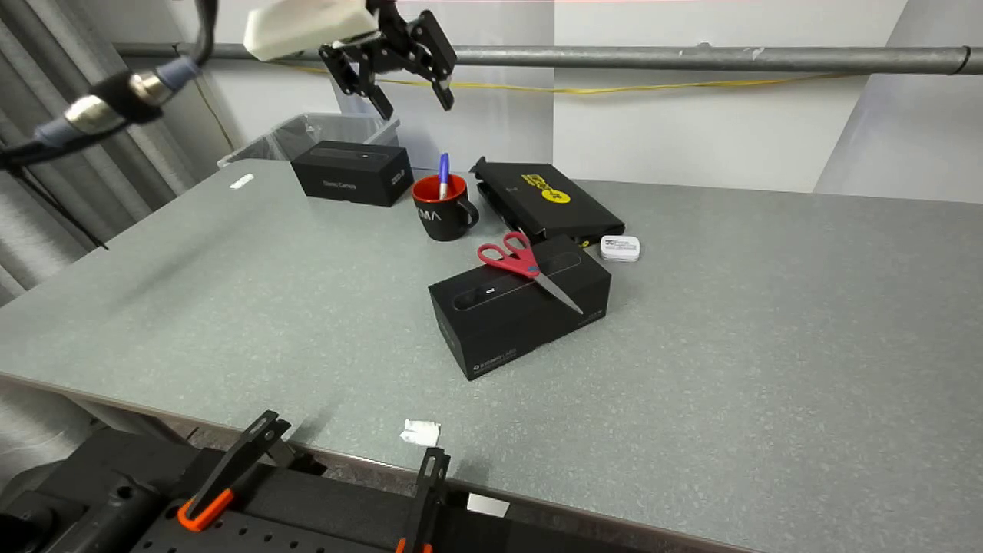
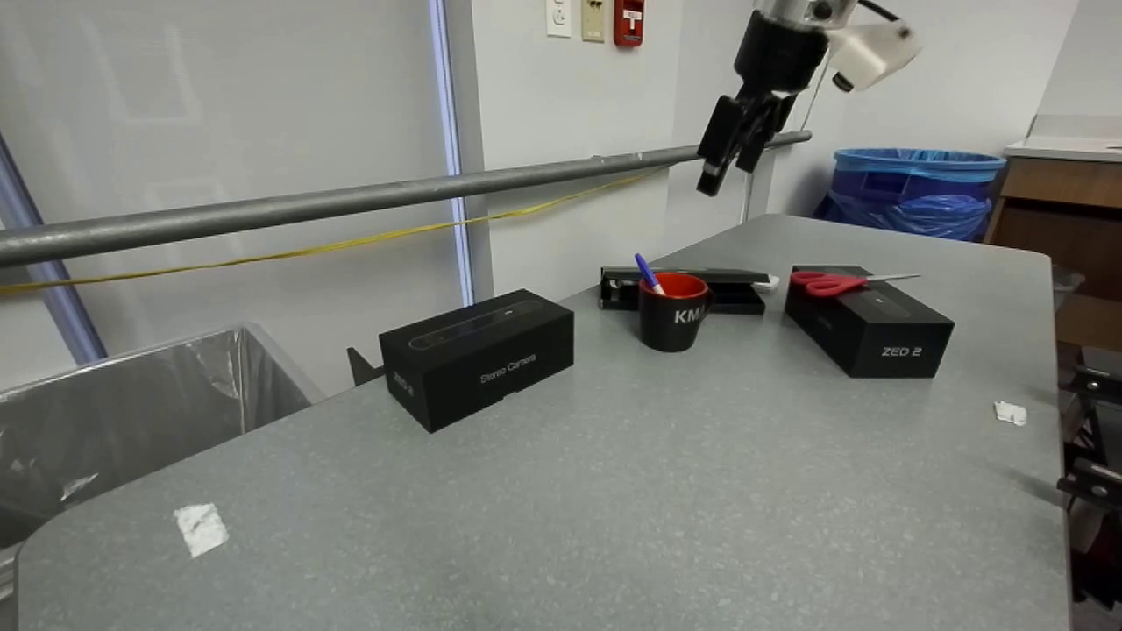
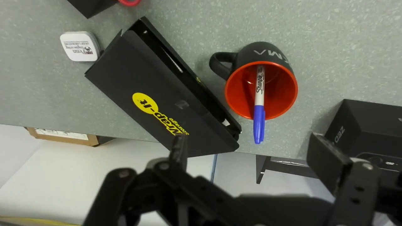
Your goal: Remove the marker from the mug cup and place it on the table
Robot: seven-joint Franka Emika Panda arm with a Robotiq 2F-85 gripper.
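Observation:
The marker (image 1: pixel 444 170) has a blue cap and a white barrel. It leans in the mug cup (image 1: pixel 441 221), cap end up and out over the rim. The mug is black outside and red inside, and stands upright on the grey table (image 1: pixel 253 307). In an exterior view, the marker (image 2: pixel 649 274) tilts in the mug (image 2: pixel 664 326). In the wrist view, the marker (image 3: pixel 259 116) lies across the red mug opening (image 3: pixel 279 91). My gripper (image 1: pixel 415 104) is open and empty, above the mug and apart from it. The gripper (image 3: pixel 248 147) spreads wide in the wrist view.
A black box (image 1: pixel 353 173) stands beside the mug, and a flat black case (image 1: pixel 553 198) lies on its other side. Red-handled scissors (image 1: pixel 516 257) rest on another black box (image 1: pixel 522 307). A small white tin (image 1: pixel 620 247) sits by the case. A bin (image 2: pixel 280 377) and wall pipe (image 2: pixel 351 203) border the table.

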